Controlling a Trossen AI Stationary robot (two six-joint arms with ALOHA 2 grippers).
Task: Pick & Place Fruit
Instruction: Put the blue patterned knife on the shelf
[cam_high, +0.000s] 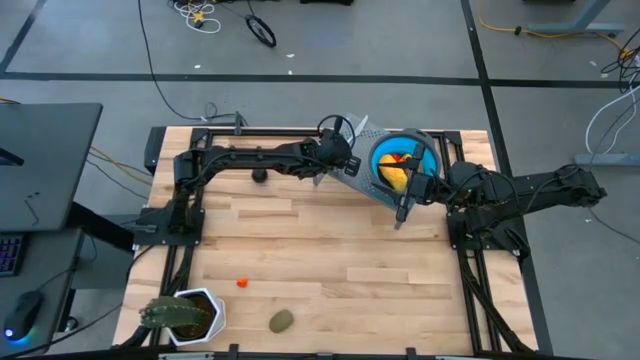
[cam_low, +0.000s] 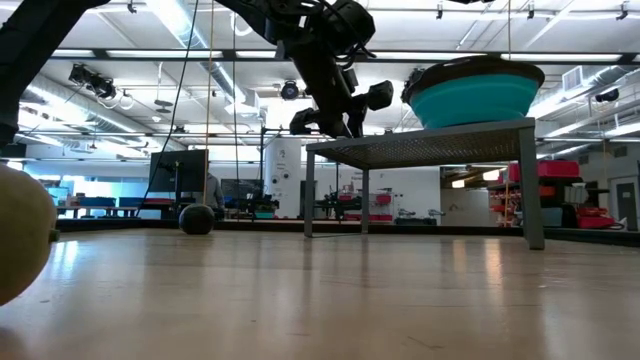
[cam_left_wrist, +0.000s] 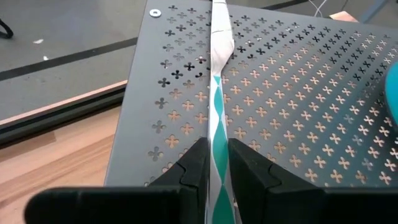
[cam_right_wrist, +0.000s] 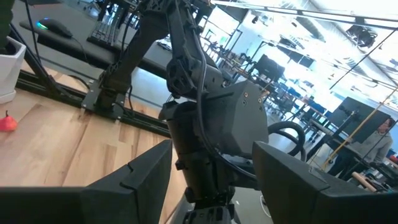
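Three fruits wait on the surface (cam_high: 300, 240); your left jaws (cam_left_wrist: 214, 163) pinch the striped stick (cam_left_wrist: 217, 124), right jaws (cam_right_wrist: 211, 168) open, so let go first.

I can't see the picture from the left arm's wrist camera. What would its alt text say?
The left end effector is shut on a thin pale stick with green-and-white stripes, holding it over a grey perforated metal shelf. Wooden table and grey floor lie beyond the shelf's edge.

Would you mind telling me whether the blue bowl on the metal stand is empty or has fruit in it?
Not empty. In the high view, the blue bowl on the perforated stand holds yellow fruit with a red bit.
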